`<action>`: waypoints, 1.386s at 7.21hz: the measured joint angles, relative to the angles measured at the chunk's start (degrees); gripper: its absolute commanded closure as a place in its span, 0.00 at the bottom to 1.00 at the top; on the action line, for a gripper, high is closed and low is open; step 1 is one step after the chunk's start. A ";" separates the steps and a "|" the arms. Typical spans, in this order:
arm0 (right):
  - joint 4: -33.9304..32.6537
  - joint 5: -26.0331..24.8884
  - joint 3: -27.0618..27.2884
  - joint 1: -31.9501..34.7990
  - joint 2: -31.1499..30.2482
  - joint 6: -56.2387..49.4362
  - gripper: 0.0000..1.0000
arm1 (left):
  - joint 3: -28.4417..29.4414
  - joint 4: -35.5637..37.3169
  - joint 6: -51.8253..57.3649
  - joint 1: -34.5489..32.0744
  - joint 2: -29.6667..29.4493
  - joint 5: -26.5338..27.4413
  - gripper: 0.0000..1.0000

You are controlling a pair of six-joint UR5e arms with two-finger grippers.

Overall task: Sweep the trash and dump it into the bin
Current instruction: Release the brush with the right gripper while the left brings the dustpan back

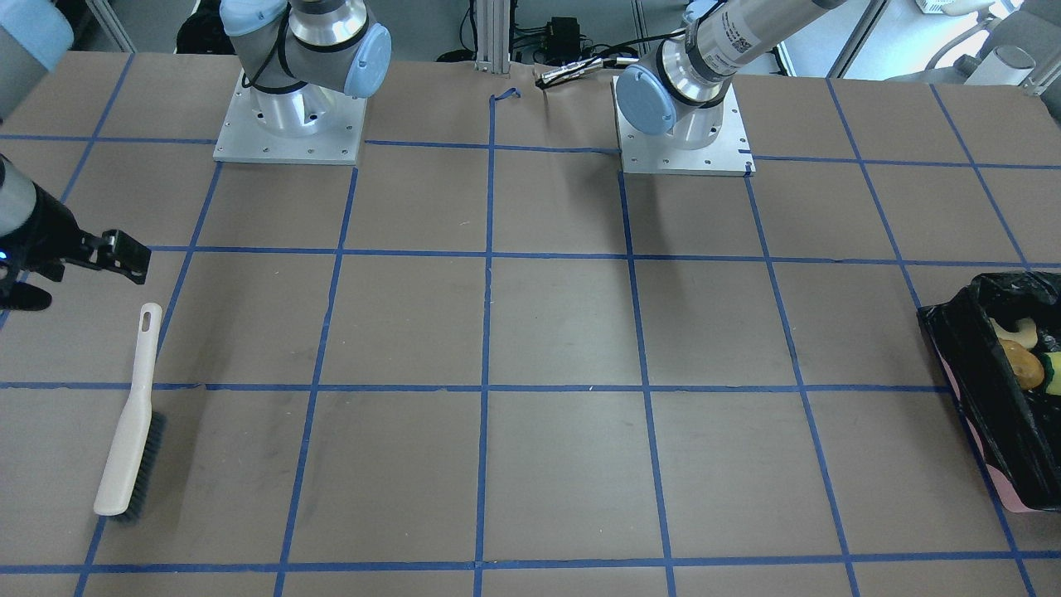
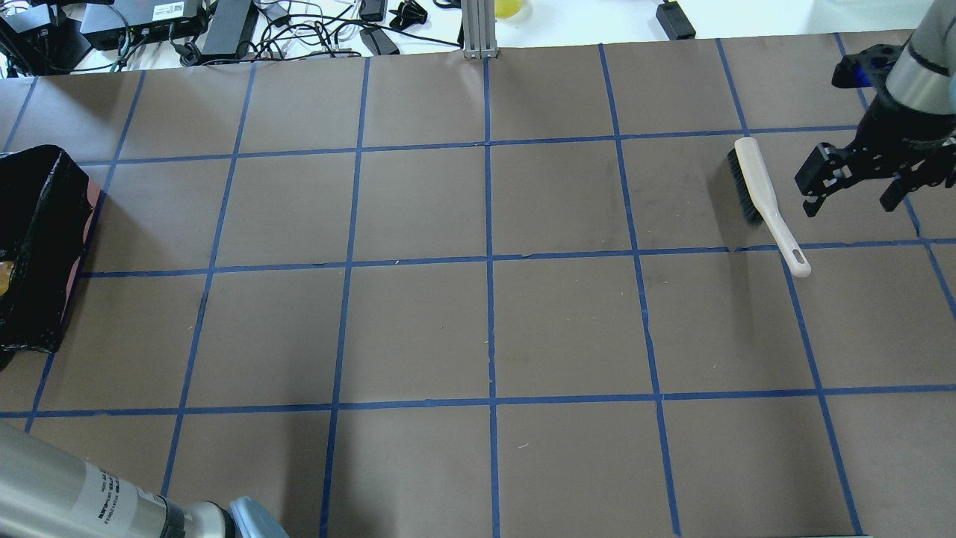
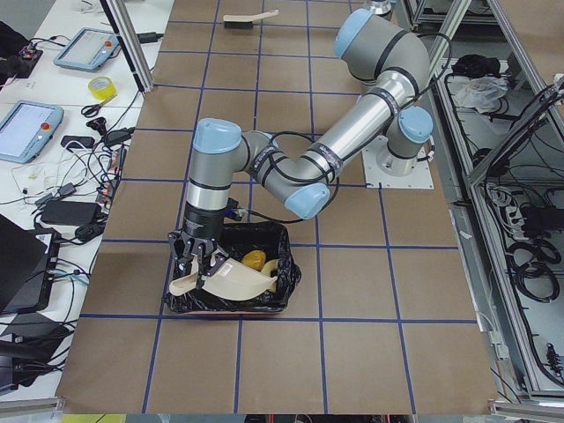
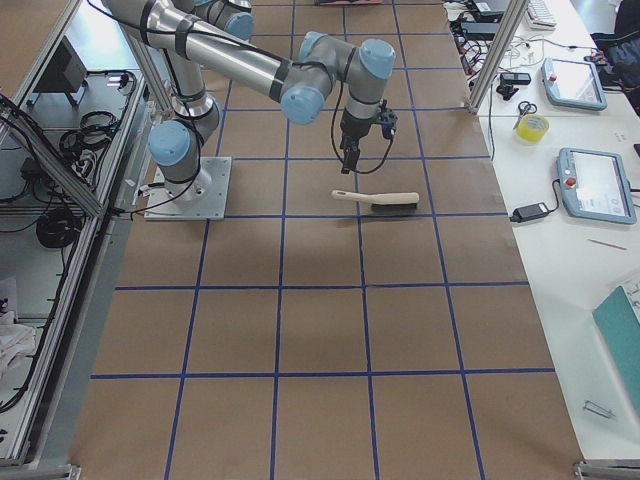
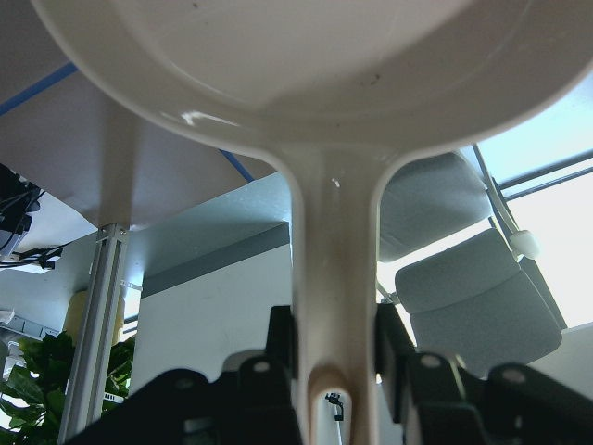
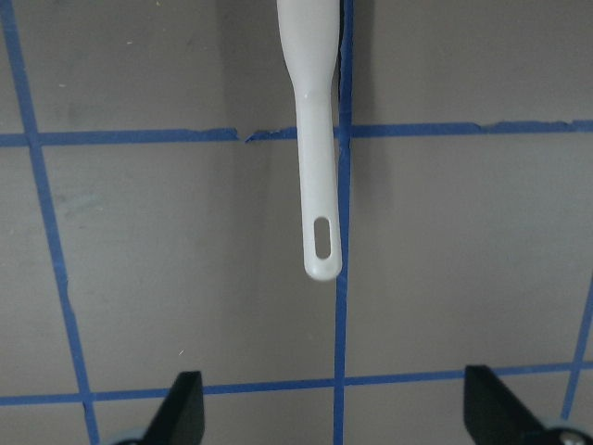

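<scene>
The bin (image 1: pixel 986 414), pink-sided with a black bag, stands at the table's end on my left and also shows in the overhead view (image 2: pixel 41 224). In it lie the bread roll (image 1: pixel 1024 367), the croissant-like piece (image 1: pixel 1019 332) and the green-and-yellow sponge (image 1: pixel 1053 373). My left gripper (image 5: pixel 335 357) is shut on the handle of the beige dustpan (image 3: pixel 233 282), which is tipped above the bin (image 3: pixel 286 264). My right gripper (image 2: pixel 851 196) is open and empty, hovering just off the handle end of the brush (image 2: pixel 762 198).
The cream brush with dark bristles lies flat on the brown paper (image 1: pixel 128 431), its handle hole toward my right gripper (image 6: pixel 321 238). Blue tape lines grid the table. Cables and boxes lie past the table's far edge (image 2: pixel 224 22).
</scene>
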 measured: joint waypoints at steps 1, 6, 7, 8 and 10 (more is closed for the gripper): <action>3.71 0.68 -2.21 0.64 -1.97 1.10 0.00 | 0.30 -2.74 -0.35 -0.51 0.13 -0.13 1.00; 5.85 2.28 -5.14 13.53 -2.98 14.32 0.00 | 2.74 -19.87 -12.32 -5.75 2.57 -1.39 1.00; 6.07 2.60 -5.16 14.61 -3.17 14.51 0.00 | 3.71 -24.05 -17.96 -7.30 2.72 -2.90 1.00; 6.22 2.72 -5.05 16.50 -3.18 14.67 0.00 | 4.19 -27.42 -23.20 -9.19 2.61 -4.98 1.00; 5.88 2.52 -4.86 20.43 -3.08 15.27 0.00 | 4.25 -31.92 -32.86 -14.77 1.77 -7.70 1.00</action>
